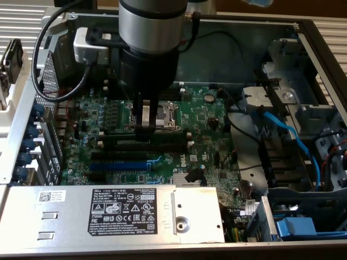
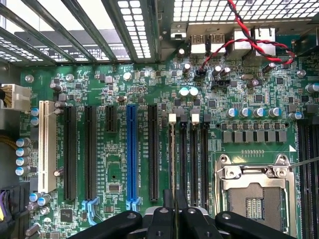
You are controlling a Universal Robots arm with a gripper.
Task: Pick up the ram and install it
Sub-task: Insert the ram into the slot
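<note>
The ram [image 2: 173,154] shows edge-on as a thin greenish strip running along the outermost of the black memory slots [image 2: 193,159], on the side toward the blue expansion slot [image 2: 131,149]. My gripper [image 2: 174,201] is shut on the ram near its middle, one dark finger on each face. In the exterior view my gripper [image 1: 145,125] reaches straight down from the arm onto the memory slots [image 1: 124,147], just in front of the CPU socket [image 1: 165,115]. I cannot tell whether the ram sits in the slot or hovers just above it.
The green motherboard [image 1: 206,130] lies in an open computer case. A silver power supply [image 1: 130,208] covers the near side. A drive cage and a blue cable [image 1: 287,135] fill the exterior view's right. Red and black wires [image 2: 239,30] run near the rear ports.
</note>
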